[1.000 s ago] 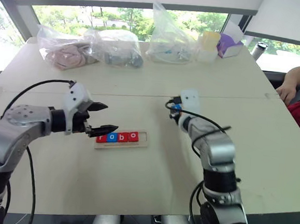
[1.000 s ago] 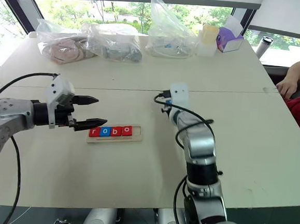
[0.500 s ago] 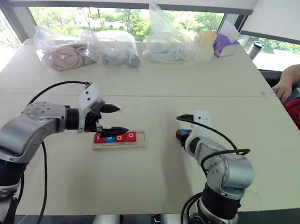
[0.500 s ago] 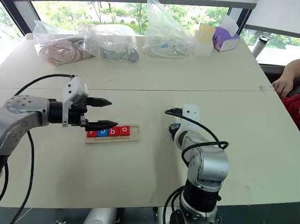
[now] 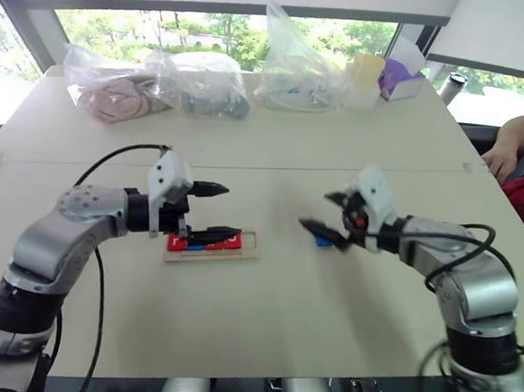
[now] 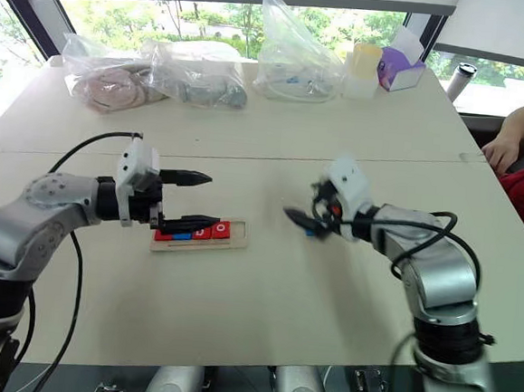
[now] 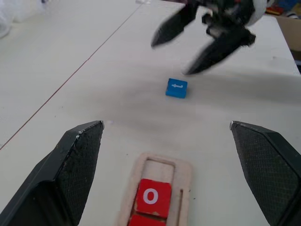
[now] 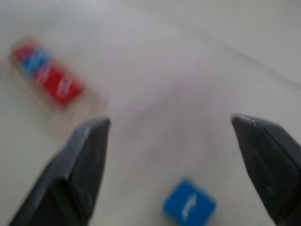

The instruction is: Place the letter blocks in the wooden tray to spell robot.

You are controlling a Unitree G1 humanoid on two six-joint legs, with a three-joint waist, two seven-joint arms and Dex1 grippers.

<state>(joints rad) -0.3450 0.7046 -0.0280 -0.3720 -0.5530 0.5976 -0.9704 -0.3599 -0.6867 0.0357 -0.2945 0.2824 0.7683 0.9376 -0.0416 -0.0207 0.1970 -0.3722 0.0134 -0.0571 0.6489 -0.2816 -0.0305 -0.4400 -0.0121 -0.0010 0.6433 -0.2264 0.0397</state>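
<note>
The wooden tray [image 5: 245, 246] lies on the table left of centre, holding several red and blue letter blocks [image 6: 214, 231] in a row. An empty slot is left at its right end [image 7: 160, 163], beside a red "o" block [image 7: 150, 197]. My left gripper [image 5: 231, 212] hovers open just above the tray's left part, its lower finger hiding some of the letters. A blue "t" block [image 5: 324, 242] lies loose on the table right of the tray. My right gripper [image 5: 321, 212] stands open just above and beside this block [image 8: 189, 206], not touching it.
Plastic bags [image 5: 116, 89] [image 5: 295, 67], a yellow-lidded container [image 5: 363, 77], a purple box [image 5: 400, 78] and a tumbler [image 5: 452, 85] line the table's far edge. A person's hand [image 5: 501, 161] rests at the right edge. Bare tabletop lies between the tray and the near edge.
My right gripper went from shut on the blue block to open, leaving the block on the table, and turned. The left gripper moved right over the tray.
</note>
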